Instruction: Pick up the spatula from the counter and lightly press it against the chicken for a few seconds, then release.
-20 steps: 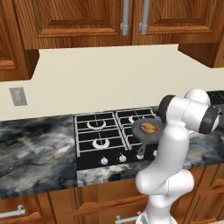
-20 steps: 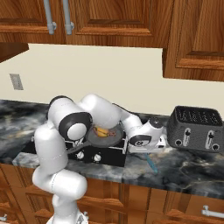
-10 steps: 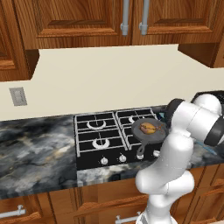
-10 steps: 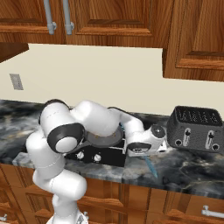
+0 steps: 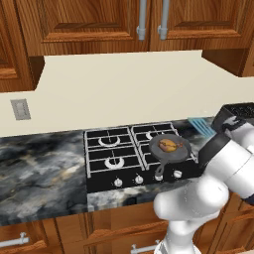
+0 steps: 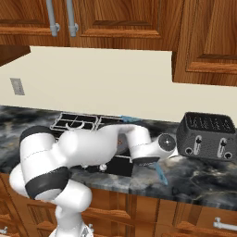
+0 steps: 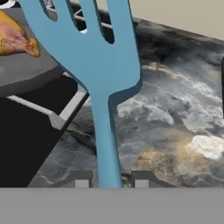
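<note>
1. Watching the left of the hand view, I see the chicken [image 7: 15, 40] in its pan [image 7: 30, 76]; too hard a press could shove both.
2. Centre: the spatula [image 7: 101, 65] reaches from the counter [image 7: 183, 118] over the stove [image 7: 30, 140] edge, handle between the gripper [image 7: 109, 183] tips. I cannot tell if they clamp it, and a loose hold risks a drop.
3. Right: a wide swing could clip the toaster [image 6: 208, 136].

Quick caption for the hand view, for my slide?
Blue spatula, handle between the jaws, blade pointing past the chicken in the pan, marbled counter beneath.
</note>
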Available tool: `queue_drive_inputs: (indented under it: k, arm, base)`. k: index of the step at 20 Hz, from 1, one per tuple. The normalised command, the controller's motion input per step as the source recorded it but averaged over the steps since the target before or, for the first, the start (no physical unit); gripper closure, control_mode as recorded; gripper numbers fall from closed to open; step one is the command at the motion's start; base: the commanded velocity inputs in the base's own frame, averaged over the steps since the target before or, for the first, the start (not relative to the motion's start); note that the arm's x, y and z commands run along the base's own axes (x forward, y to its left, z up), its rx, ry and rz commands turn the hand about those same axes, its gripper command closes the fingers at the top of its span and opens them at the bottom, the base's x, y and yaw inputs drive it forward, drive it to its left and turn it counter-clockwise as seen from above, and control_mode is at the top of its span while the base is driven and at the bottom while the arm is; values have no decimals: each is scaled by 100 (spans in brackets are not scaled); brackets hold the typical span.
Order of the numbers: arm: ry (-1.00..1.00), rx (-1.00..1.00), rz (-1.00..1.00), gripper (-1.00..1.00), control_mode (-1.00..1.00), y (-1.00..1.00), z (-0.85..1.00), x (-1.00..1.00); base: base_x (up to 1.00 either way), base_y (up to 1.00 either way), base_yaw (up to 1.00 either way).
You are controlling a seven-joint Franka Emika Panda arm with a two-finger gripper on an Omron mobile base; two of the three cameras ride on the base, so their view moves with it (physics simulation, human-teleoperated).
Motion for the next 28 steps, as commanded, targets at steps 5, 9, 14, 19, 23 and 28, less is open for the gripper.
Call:
queue_drive_inputs:
  k: [5,9,14,19,23,28]
  arm:
    - [0,0,4,100,-100,2,75,-3]
    - [0,-4,6,100,-100,20,45,0]
    - [0,-20,10,100,-100,32,8,-1]
    - [0,-24,12,100,-100,32,0,0]
    - [0,-22,11,100,-100,18,0,-2]
    - [7,-13,13,100,-100,0,6,0]
  base:
    - [0,0,0]
    - [0,0,0]
    - [0,0,0]
    - [0,0,0]
    - [0,0,0]
    - [0,0,0]
